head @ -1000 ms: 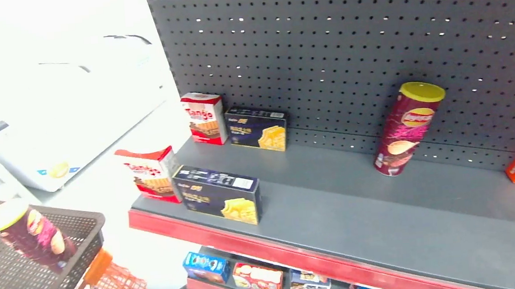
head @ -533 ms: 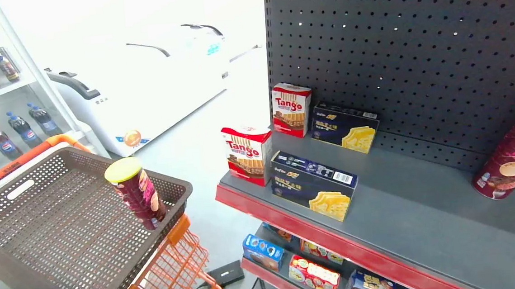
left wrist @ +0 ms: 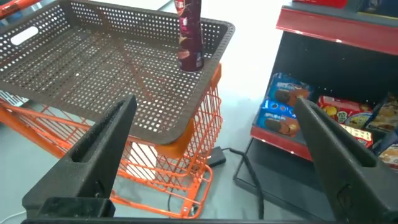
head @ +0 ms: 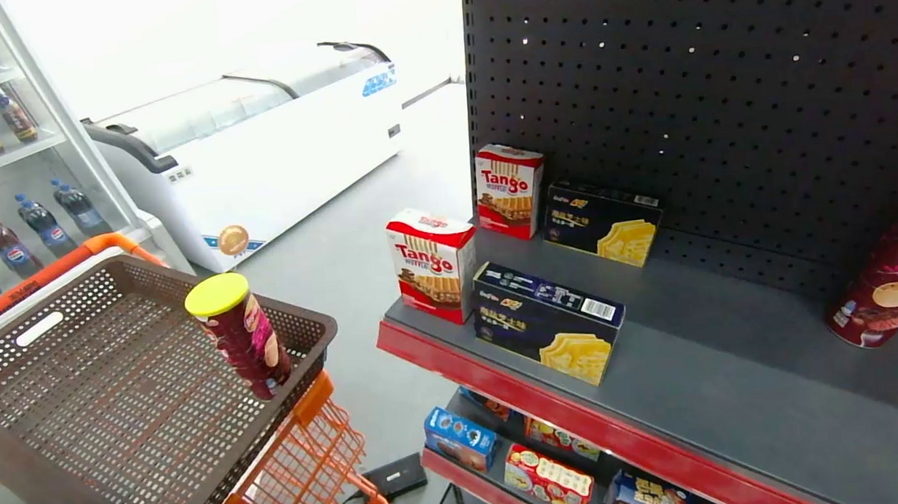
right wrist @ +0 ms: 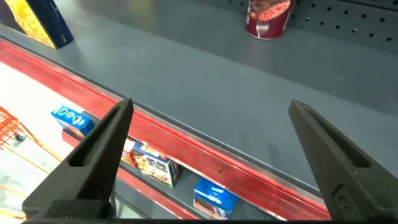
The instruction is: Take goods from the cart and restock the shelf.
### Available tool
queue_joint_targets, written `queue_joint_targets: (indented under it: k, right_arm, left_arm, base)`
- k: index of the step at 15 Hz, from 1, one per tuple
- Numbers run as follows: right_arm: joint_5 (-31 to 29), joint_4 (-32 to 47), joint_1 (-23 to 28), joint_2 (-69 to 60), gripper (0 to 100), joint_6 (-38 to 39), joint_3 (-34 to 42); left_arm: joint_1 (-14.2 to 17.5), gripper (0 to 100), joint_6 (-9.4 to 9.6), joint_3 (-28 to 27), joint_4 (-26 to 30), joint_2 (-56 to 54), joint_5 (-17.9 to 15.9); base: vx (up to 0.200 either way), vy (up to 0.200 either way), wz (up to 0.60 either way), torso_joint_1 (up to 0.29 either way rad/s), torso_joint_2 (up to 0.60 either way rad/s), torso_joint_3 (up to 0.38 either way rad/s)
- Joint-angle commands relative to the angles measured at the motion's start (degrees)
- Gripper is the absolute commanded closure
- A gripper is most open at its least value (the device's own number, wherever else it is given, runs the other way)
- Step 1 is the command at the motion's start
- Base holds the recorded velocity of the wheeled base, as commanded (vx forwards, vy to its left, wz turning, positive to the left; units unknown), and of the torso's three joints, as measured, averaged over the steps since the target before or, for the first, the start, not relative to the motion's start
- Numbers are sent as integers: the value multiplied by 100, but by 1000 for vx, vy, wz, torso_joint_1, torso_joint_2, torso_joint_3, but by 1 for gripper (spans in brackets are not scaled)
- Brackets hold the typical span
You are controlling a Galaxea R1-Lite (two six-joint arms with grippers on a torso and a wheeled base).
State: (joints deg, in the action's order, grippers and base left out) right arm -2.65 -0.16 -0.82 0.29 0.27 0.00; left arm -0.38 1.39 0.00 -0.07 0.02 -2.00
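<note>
Shelf (head: 725,359): open grey deck runs from the navy box (head: 549,320) at the red front edge to a chip can (head: 893,272) by the pegboard. Cart basket (head: 78,483), beside the shelf's end, holds one yellow-lidded can (head: 240,335) at its shelf-side corner, long axis upright, lid up. Left hand (left wrist: 212,102) and right hand (right wrist: 211,104): fingers spread wide, gripping nothing.

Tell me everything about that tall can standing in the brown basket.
The can is a tall, slim tube, dark maroon with printed pictures and a yellow lid, shut. It looks like cardboard with a plastic lid. It stands upright on the perforated floor of the brown basket, in the corner nearest the shelf, atop the orange cart. Whether it touches the basket's wall I cannot tell.
</note>
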Motion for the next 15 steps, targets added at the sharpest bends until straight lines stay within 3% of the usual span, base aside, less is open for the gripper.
queue_joint_targets:
  k: [1,3,6,8,10,11,13,15]
  right_arm:
    - [1,-2,-6,-3,0,0,0]
    - [1,-2,-6,-3,0,0,0]
    - [1,-2,-6,-3,0,0,0]
    - [1,-2,-6,-3,0,0,0]
    - [1,-2,-6,-3,0,0,0]
    - [1,-2,-6,-3,0,0,0]
    - [1,-2,-6,-3,0,0,0]
    - [1,-2,-6,-3,0,0,0]
  left_arm:
    - [11,0,46,-79,-10,-2,59]
    - [29,0,221,-905,289,947,218]
    - [38,0,230,-1239,368,2599,736]
    - [47,0,186,-1362,95,3337,780]
    - [214,0,125,-1477,-722,4682,736]
    - [477,0,151,-1608,-1153,5209,683]
    - [583,0,133,-1740,-1575,5992,534]
    - [592,0,90,-1529,-2963,7178,543]
  base:
    - [0,0,0,0,0,0]
    - [0,0,0,0,0,0]
    - [0,0,0,0,0,0]
    - [0,0,0,0,0,0]
    - [0,0,0,0,0,0]
    - [0,0,0,0,0,0]
    - [0,0,0,0,0,0]
    - [0,0,0,0,0,0]
